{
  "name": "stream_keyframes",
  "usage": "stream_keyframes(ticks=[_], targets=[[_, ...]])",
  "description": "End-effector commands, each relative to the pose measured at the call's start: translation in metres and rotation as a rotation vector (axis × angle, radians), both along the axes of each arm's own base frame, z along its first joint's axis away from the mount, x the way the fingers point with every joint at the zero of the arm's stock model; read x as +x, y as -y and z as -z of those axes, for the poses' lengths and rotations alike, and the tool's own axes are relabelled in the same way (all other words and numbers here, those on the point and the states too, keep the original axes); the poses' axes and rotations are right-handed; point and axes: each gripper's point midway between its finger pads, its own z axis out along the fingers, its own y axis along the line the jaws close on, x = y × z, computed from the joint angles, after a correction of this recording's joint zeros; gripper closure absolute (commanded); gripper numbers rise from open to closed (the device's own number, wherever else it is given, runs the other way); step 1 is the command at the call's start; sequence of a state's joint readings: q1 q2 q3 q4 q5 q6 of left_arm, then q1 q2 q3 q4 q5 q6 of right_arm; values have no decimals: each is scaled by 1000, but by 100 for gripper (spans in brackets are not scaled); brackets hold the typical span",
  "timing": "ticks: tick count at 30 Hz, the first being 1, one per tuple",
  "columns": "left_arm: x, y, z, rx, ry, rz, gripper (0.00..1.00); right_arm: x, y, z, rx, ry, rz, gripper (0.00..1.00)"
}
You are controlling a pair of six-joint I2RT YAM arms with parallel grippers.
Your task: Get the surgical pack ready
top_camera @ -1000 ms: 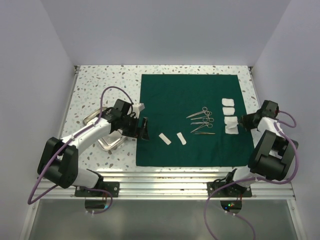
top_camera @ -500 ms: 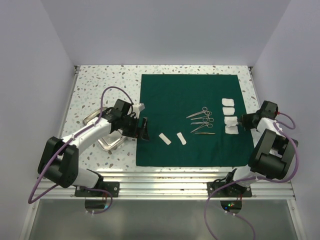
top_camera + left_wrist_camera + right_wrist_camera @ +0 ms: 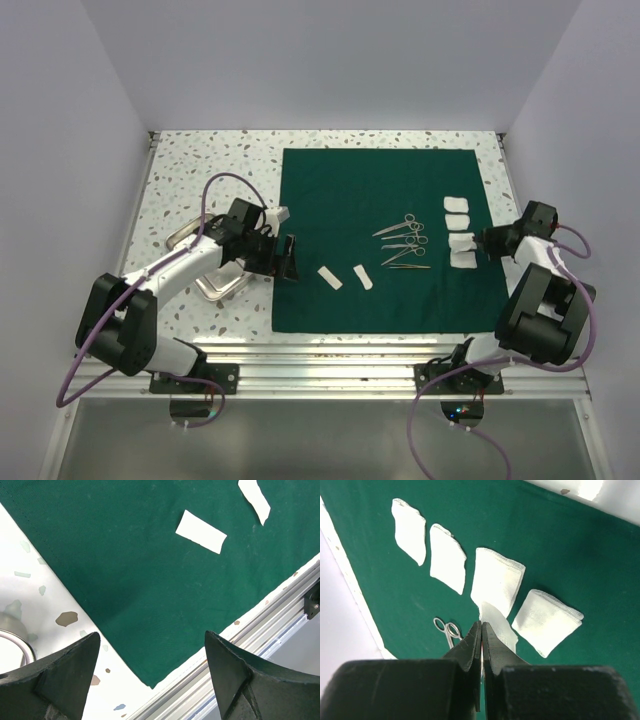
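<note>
The dark green drape [image 3: 380,200] lies spread flat on the table. On it are steel scissor-like instruments [image 3: 405,240], several white gauze pads [image 3: 460,210] in a column at the right, and two white strips [image 3: 345,277]. My left gripper [image 3: 288,258] hovers open over the drape's near left corner [image 3: 150,680], with nothing between its fingers [image 3: 65,680]. The metal tray [image 3: 218,285] sits partly under the left arm. My right gripper [image 3: 481,625] is shut, its tips just in front of a gauze pad [image 3: 501,627], beside other pads [image 3: 497,580]. I see a gauze pad held in it by the edge.
An aluminium rail [image 3: 330,350] runs along the table's near edge, close to the drape corner [image 3: 280,620]. White walls enclose the speckled table [image 3: 210,170] at left, back and right. The tray's rim [image 3: 15,640] shows by my left finger.
The right arm has shifted slightly near the gauze column. The left arm and everything on the drape have stayed where they were.
</note>
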State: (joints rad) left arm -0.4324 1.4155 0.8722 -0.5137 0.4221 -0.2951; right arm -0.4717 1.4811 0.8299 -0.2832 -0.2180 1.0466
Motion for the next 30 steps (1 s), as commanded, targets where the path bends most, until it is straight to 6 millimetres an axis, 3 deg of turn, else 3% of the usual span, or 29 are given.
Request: stream_keyframes(ticks=[1, 8, 18, 25, 30], targets=[[7, 2, -6, -17, 42, 6, 11, 11, -1, -15, 4, 60, -1, 100], [6, 3, -6, -26, 40, 5, 11, 15, 4, -9, -9, 68, 11, 100], [6, 1, -6, -23, 42, 2, 11, -6, -4, 27, -4, 30, 21, 100], [5, 1, -7, -22, 46, 2, 11, -19, -4, 30, -43, -17, -14, 100], [6, 1, -8, -25, 50, 4, 11, -27, -2, 25, -85, -60, -56, 84]])
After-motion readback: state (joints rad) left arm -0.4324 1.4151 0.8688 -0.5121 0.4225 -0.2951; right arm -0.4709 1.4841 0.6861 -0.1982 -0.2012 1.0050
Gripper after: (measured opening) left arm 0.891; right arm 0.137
